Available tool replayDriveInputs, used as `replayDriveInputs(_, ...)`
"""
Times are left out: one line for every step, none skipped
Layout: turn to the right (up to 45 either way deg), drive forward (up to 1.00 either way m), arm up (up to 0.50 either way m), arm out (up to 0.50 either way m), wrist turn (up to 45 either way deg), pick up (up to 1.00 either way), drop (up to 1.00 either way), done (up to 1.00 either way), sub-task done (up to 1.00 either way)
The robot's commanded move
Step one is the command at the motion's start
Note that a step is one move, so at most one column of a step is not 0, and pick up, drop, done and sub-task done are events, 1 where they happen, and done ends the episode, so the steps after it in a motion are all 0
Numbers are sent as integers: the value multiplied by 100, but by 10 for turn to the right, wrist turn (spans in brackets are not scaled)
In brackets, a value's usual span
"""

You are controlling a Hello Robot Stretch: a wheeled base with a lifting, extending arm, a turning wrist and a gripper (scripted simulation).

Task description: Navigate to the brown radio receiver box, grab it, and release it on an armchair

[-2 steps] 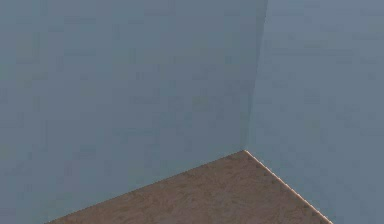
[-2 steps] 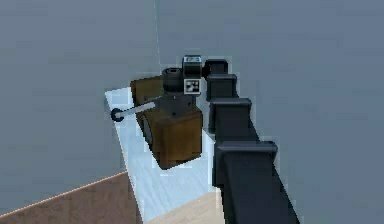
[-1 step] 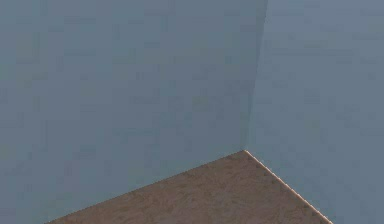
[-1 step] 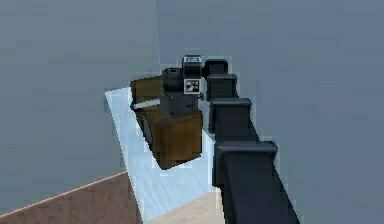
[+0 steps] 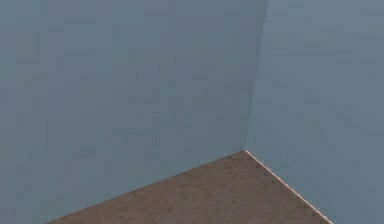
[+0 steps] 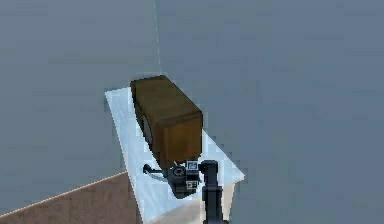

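- Blue-grey walls are seen meeting at a corner right of centre in the forward view, and the same plain blue-grey is seen behind everything in the arm side view.
- Brown carpeted floor is laid out below that corner, and a wedge of it is caught again at the arm side view's lower left.
- A pale, white-topped table is set against the wall in the arm side view, running from upper left down toward the lower right.
- And there it is: the brown radio receiver box is stood on that table, long and dark-sided, its bulk taking up the table's middle, with pale tabletop left bare around it.
- The dark arm is raised from the bottom edge just right of centre, and its end is brought up to the table's near end.
- Two small white squares are shown at the arm's tip, just below the box's near face.
- The gripper is placed left of them, close to the box's near lower corner.
- The thin fingers are backed by box and tabletop; how they are set cannot be told, nor whether anything is held.
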Motion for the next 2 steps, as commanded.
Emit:
replayDriveInputs(0,0,0,0,0,100,0,0,0)
replayDriveInputs(0,0,10,0,0,0,0,0,0)
